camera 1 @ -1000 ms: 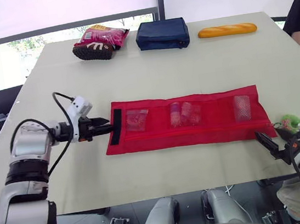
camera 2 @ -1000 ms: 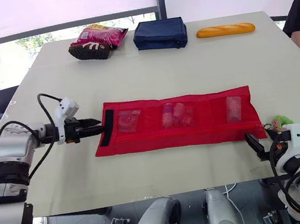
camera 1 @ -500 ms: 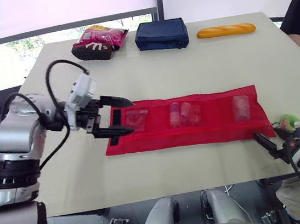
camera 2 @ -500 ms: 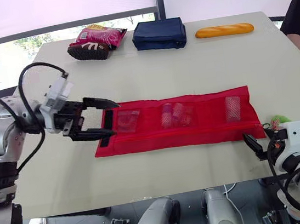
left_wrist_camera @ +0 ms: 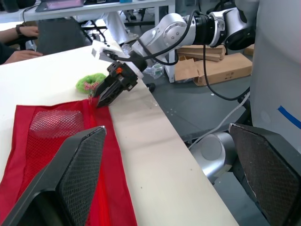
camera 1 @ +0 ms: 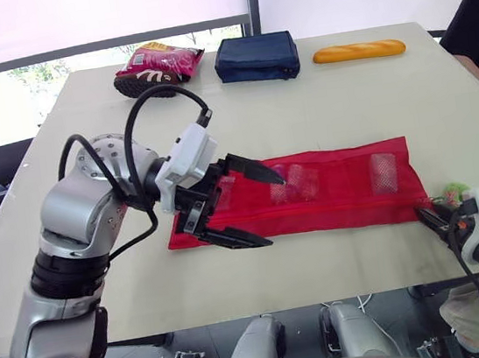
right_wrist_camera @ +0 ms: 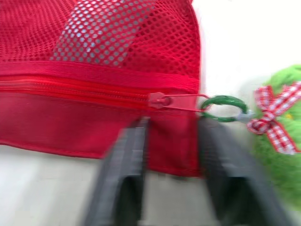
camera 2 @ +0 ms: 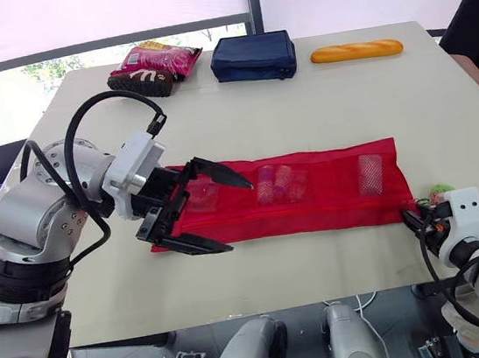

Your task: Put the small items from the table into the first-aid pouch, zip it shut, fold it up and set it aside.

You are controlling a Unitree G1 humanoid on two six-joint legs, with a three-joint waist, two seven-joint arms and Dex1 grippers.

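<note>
Nearest, by the near right corner of the desk (camera 1: 369, 91), the right end effector (right_wrist_camera: 171, 141) is closing, its fingers astride the pouch's near right corner, just beside the zipper pull (right_wrist_camera: 162, 100) and its green ring (right_wrist_camera: 225, 107). The red first-aid pouch (camera 1: 340, 205) lies flat along the near half of the desk, small items (camera 1: 293, 185) in its mesh pockets and the zip apparently run to its right end. Folding looks like the step in hand. The left end effector (camera 1: 274, 210) hangs wide open above the pouch's left end; it should probably stay open and clear while the right one pinches the pouch's right end, lifts it and folds it over toward the left. A snack bag (camera 1: 158, 66), navy bag (camera 1: 256, 57) and bread loaf (camera 1: 359, 51) line the far edge.
</note>
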